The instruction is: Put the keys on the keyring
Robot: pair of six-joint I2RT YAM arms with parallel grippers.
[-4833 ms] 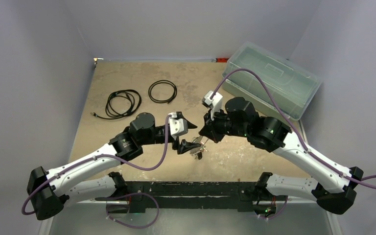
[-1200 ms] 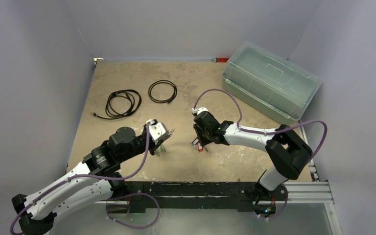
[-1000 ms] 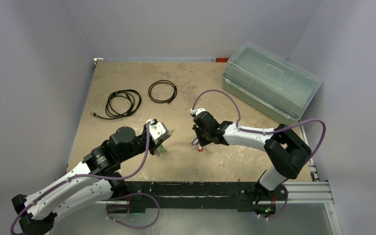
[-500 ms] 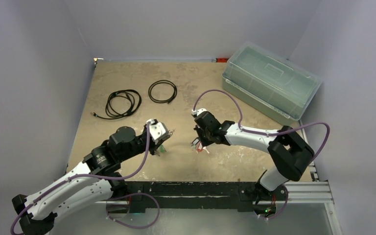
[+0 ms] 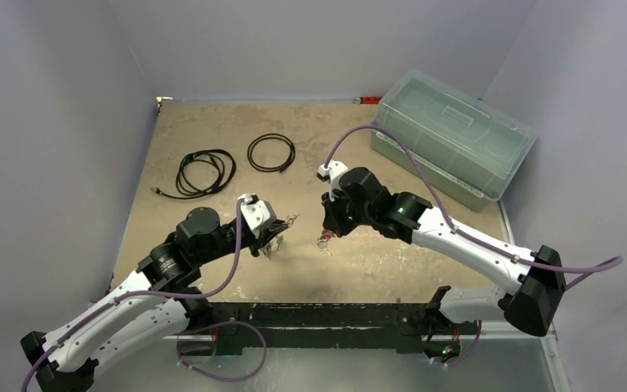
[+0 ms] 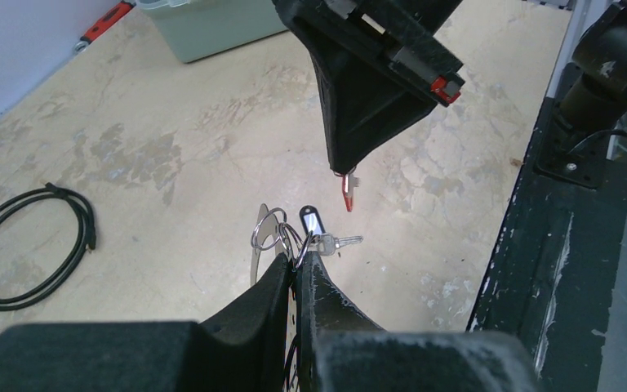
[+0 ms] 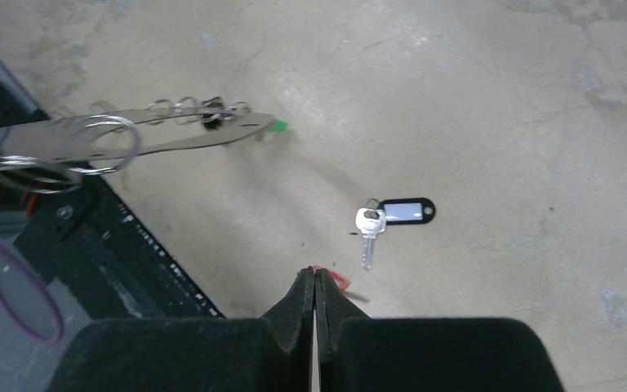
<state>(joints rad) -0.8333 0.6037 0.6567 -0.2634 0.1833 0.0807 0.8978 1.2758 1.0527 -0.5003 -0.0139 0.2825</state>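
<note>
Right gripper (image 6: 344,170) lifted, key (image 6: 347,194) apart from keyring (image 6: 271,232)

Right claw (image 6: 344,170) has pinched shut on the red key (image 6: 348,194) and lifted it off the tabletop (image 6: 171,106), wrist pulled toward 12 o'clock. Right arm (image 5: 457,237) elbow swung out toward 4 o'clock. Left claw (image 6: 296,260) with keyring (image 6: 271,231) nudged slightly toward 12 o'clock.

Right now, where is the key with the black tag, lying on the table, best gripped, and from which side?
Probably at the black tag, from straight above, jaws across its narrow width: it looks thicker than the flat silver key ringed to it, and both long sides lie free.
</note>
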